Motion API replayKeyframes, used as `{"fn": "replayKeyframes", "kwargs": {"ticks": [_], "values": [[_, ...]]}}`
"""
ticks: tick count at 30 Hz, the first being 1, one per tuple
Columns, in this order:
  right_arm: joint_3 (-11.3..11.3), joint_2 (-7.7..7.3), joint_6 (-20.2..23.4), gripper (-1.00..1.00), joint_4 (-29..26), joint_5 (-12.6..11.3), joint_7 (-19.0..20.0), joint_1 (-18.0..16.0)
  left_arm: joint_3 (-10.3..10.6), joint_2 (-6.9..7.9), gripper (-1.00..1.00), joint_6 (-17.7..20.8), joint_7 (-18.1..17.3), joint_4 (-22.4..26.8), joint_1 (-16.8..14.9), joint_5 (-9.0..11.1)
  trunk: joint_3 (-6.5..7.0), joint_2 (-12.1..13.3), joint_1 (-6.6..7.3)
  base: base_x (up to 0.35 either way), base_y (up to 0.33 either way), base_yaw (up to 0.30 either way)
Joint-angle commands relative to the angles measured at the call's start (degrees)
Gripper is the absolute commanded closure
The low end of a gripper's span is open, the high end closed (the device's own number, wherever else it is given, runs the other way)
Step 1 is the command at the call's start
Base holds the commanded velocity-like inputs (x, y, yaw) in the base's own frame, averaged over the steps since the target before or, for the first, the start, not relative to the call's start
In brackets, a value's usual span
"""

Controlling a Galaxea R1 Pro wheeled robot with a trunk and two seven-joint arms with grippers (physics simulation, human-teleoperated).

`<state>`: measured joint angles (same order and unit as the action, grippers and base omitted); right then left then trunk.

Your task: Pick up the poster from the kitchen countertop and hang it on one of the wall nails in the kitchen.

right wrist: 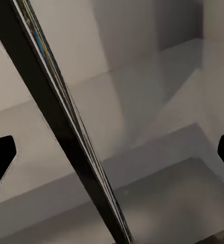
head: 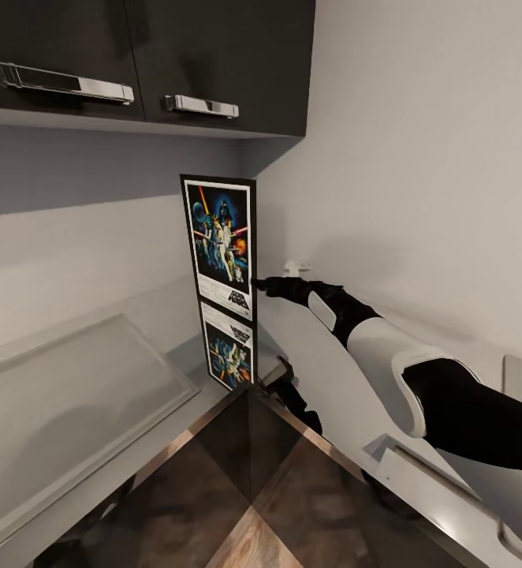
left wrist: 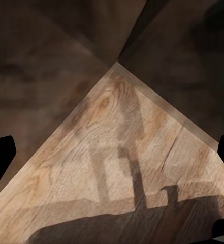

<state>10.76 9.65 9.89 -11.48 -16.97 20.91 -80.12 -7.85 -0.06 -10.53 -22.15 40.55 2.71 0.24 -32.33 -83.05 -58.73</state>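
Observation:
The poster (head: 220, 241) stands upright in the corner on the kitchen countertop (head: 48, 473), with its upside-down mirror image (head: 229, 351) in the glossy slab below. My right gripper (head: 255, 284) reaches to the poster's right edge at its lower part, beside the title. In the right wrist view the poster (right wrist: 66, 122) runs edge-on between the wide-apart fingers (right wrist: 0, 157), so the right gripper (right wrist: 112, 155) is open around it. My left gripper (left wrist: 112, 157) is open too and hangs low over the wood floor (left wrist: 122, 152).
Dark upper cabinets with chrome handles (head: 64, 79) hang over the counter. A small white fitting (head: 296, 268) sticks out of the right wall just behind my right hand. A flat framed panel (head: 80, 379) lies in the left counter run. Dark cabinet fronts (head: 214, 465) meet below the corner.

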Motion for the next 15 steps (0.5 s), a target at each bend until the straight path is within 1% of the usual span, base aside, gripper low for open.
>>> {"fn": "replayKeyframes", "kwargs": {"ticks": [1,7,15], "values": [[0.4,-0.01,0.3,-1.0,0.0,-0.5,1.0,0.0,-0.2,-0.03,-1.0,0.0,-0.4,0.1,0.0,0.0,-0.05,0.0,0.0,0.0,0.0,0.0],[0.4,0.01,0.4,-1.0,0.1,-0.5,2.8,0.0,-0.2,-0.03,-1.0,-0.1,-0.4,0.1,0.0,0.0,-0.05,0.0,0.0,0.0,0.0,0.0],[0.4,0.01,0.4,-1.0,0.2,-0.4,3.3,0.0,-0.2,-0.03,-1.0,-0.1,-0.4,0.1,0.0,0.0,-0.05,0.0,0.0,0.0,0.0,0.0]]}}
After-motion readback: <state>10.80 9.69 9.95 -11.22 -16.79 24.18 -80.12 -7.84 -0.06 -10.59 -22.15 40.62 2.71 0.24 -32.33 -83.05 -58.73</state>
